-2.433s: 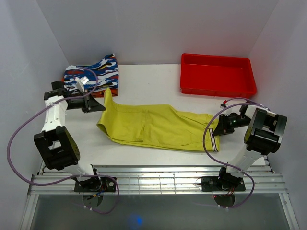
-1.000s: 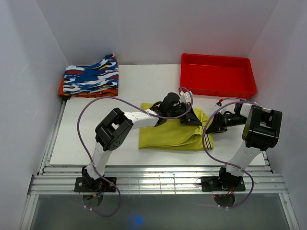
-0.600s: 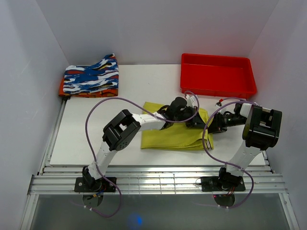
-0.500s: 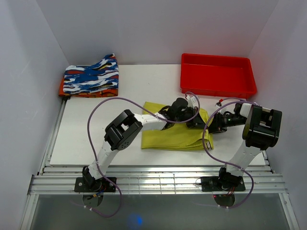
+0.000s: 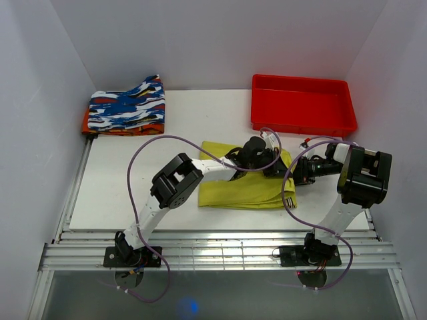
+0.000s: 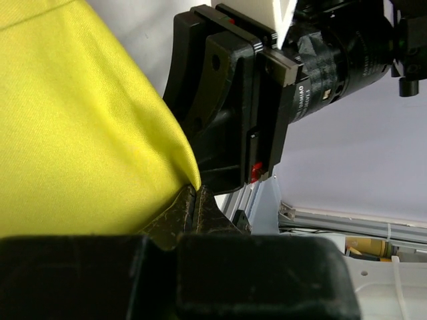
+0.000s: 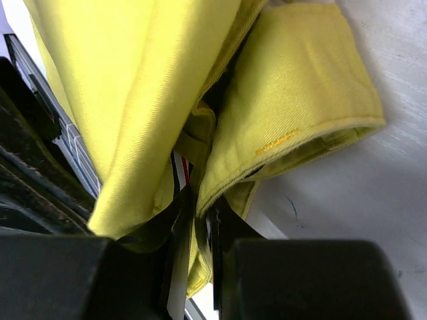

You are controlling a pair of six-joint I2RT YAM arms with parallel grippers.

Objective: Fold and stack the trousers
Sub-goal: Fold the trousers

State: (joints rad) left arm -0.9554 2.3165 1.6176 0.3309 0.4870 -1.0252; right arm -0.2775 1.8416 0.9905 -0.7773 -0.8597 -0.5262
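Now folded double, trousers (image 5: 240,190) pinched at their right end

They lie mid-table (image 5: 107,187), long axis running left to right, the fold pointing left and the striped waist end pointing right. At that right end the left gripper (image 6: 193,203) is clamped on a yellow edge. The right gripper (image 7: 195,220), just beside it, is closed on layered cloth.
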